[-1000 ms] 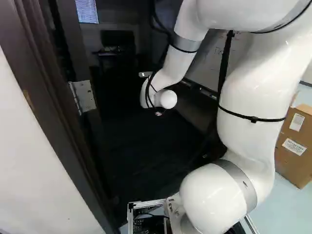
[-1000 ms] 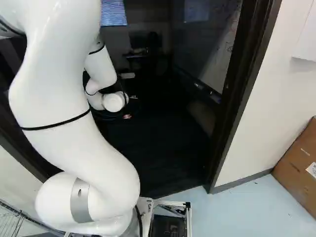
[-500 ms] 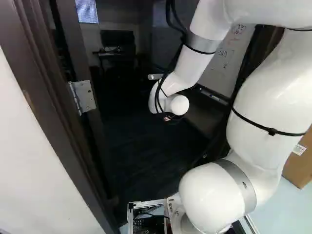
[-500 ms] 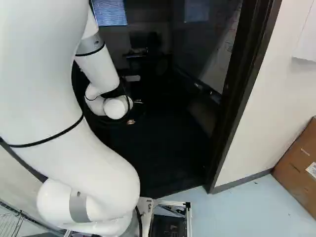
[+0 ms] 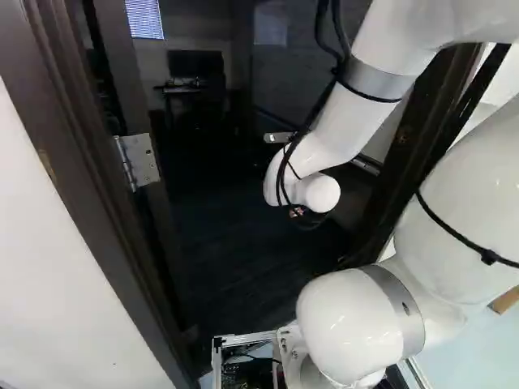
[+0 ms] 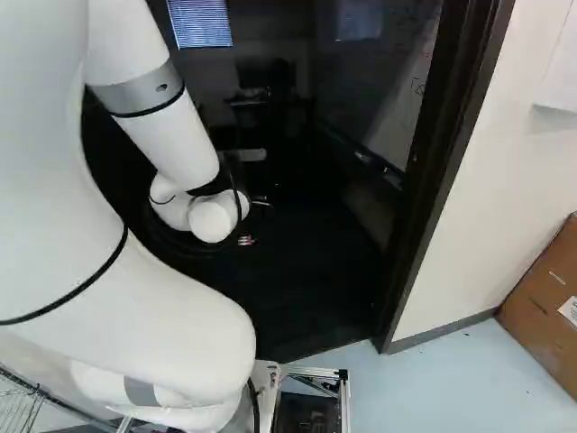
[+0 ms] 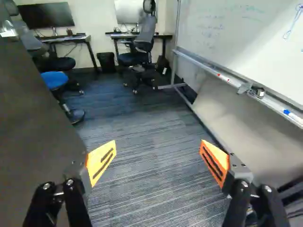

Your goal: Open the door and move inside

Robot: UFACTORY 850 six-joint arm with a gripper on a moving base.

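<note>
The dark door stands open into the room; its hinge [image 5: 142, 160] shows by the left jamb [image 5: 81, 162] in the left base view. Beyond the opening, my arm's white wrist [image 5: 312, 182] hangs over dark floor, and in the right base view the wrist [image 6: 212, 216] shows left of the middle. The black gripper cannot be made out in either base view. In the wrist view my gripper [image 7: 157, 153] is open, nothing between its orange pads. A dark panel, seemingly the door [image 7: 33, 113], stands close beside one finger; whether they touch I cannot tell.
Inside are a carpeted floor [image 7: 142, 127], desks with monitors [image 7: 46, 15], an office chair [image 7: 142, 42], a blue stool [image 7: 54, 79] and a whiteboard [image 7: 227, 33] with a marker tray. The right jamb [image 6: 433, 189] rises beside the opening; a cardboard box [image 6: 545, 293] stands outside.
My arm has swung rightward in both base views, and its wrist has come nearer the cameras. The base, the jambs and the door hinge have not shifted.
</note>
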